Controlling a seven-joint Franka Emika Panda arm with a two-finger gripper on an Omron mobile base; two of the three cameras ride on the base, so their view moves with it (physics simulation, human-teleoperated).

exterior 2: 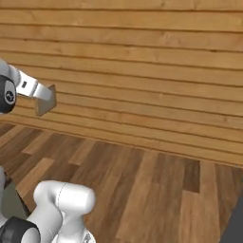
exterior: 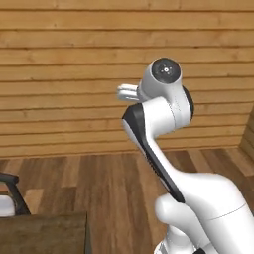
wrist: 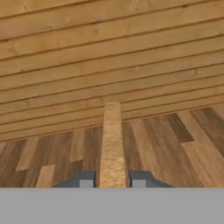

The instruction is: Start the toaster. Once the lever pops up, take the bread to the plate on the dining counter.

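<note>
- In the left base view a corner of the dark wooden tabletop [exterior: 42, 232] shows at the lower left, with part of a dark-framed chair [exterior: 11, 193] just behind it.
- Plank floor [exterior: 99, 183] runs back to a wall of horizontal wooden boards [exterior: 64, 74].
- The white arm [exterior: 163, 129] rises from the lower right of that view and bends up high in front of the wall.
- In the right base view the fingers [exterior 2: 46, 100] reach out from the left edge, raised well above the floor and apart from the wall.
- The bread [exterior 2: 45, 99] sits between them, seen at an angle as a tan square.
- In the hand view the bread [wrist: 112, 144] stands edge-on, a narrow tan strip rising from between the two dark tips.
- The fingers [wrist: 112, 179] are narrowed on the slice, one tip against each flat face, holding it in the air.
</note>
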